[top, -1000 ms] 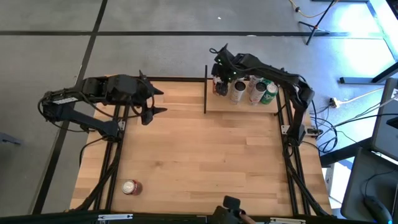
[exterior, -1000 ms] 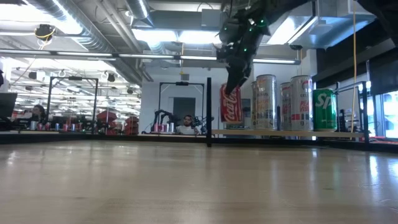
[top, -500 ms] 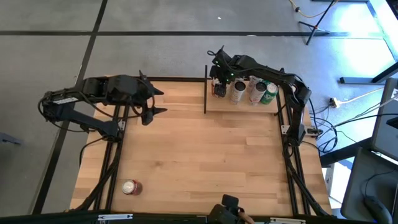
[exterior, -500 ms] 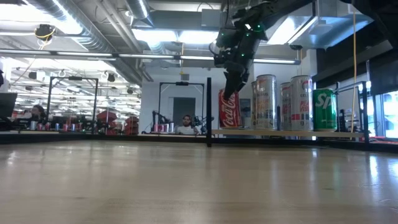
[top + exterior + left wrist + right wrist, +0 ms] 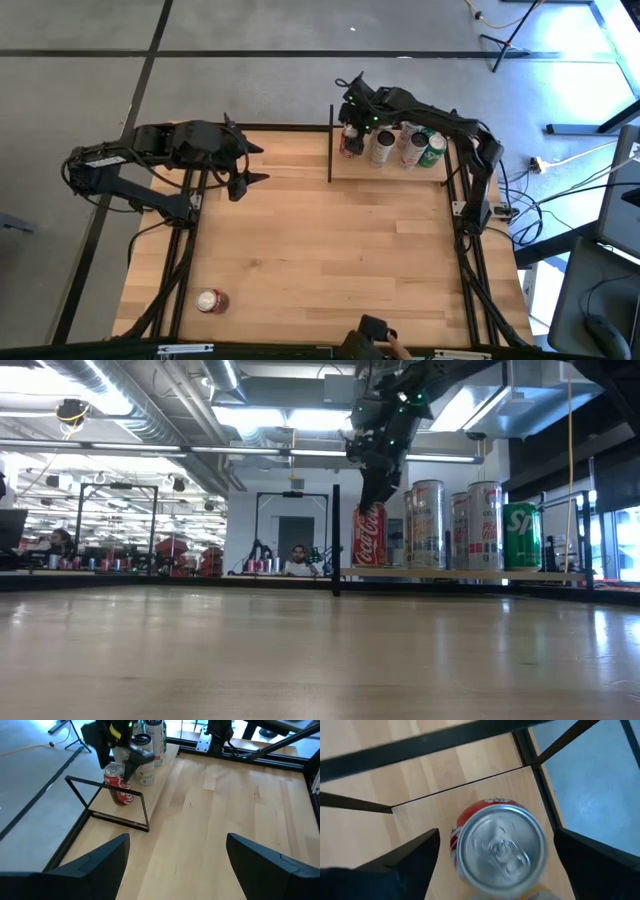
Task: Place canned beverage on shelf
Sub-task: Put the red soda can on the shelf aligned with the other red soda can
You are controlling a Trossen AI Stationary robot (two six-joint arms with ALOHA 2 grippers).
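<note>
Tabletop [image 5: 320, 250] of pale wood planks carries everything here, and the shelf [image 5: 390, 172] sits at its far right corner, a small light board edged by thin black posts and rails. Several cans stand upright on the shelf: a red cola can [image 5: 369, 535] at the end next to the tall black post [image 5: 336, 540], then some silver cans [image 5: 427, 524], then a green can [image 5: 521, 535] at the other end. The right gripper [image 5: 372, 485] hangs just above the red cola can, its fingers spread wide to either side of the can's silver lid [image 5: 501, 849] and not gripping it; the can stands free on the shelf board. The left gripper [image 5: 250, 164] waits well away from the shelf, over the table's far left part, jaws released and holding nothing. Another red can [image 5: 210, 301] stands alone at the table's near left corner, far from the shelf.
</note>
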